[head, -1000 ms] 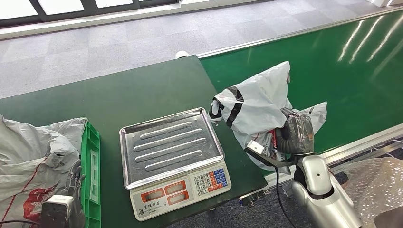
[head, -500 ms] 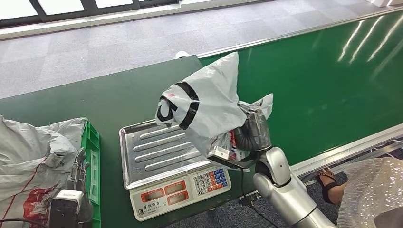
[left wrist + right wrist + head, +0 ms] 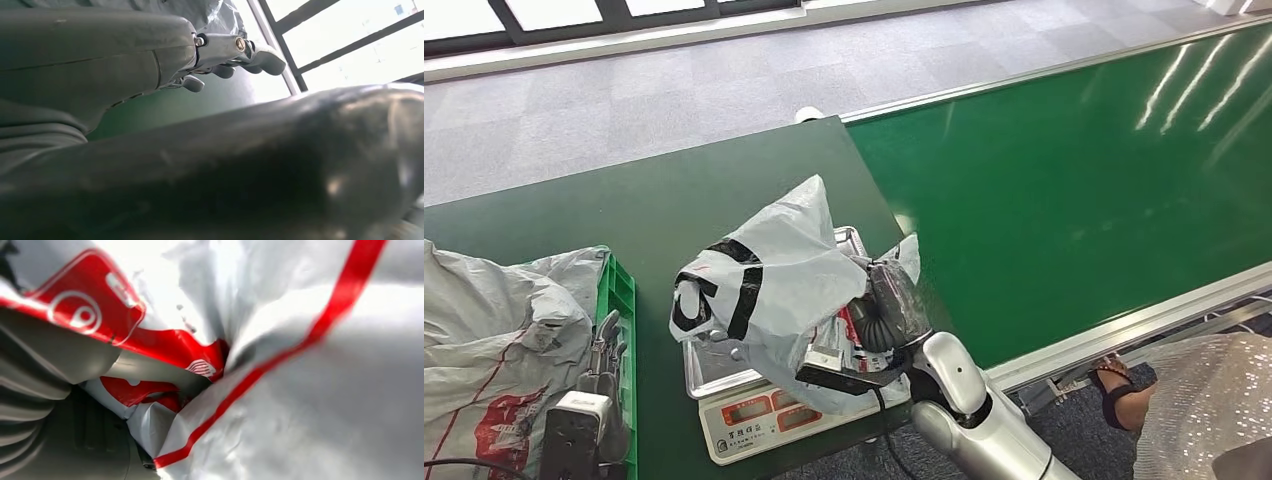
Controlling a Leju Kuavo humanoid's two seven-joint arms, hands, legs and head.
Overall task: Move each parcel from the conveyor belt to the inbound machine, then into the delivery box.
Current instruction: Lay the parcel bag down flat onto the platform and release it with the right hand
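Head view — right hand (image 3: 886, 312) gripping parcel (image 3: 764, 275)

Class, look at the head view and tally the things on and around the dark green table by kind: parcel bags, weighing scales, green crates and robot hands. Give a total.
Parcel bags: 2 (white bag over the scale, grey bag in the crate)
Weighing scales: 1
Green crates: 1
Robot hands: 2 (right hand, left hand)
Total: 6

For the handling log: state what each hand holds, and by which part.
The right hand grips the white parcel bag by its bunched lower end, over the scale. The left hand holds nothing.
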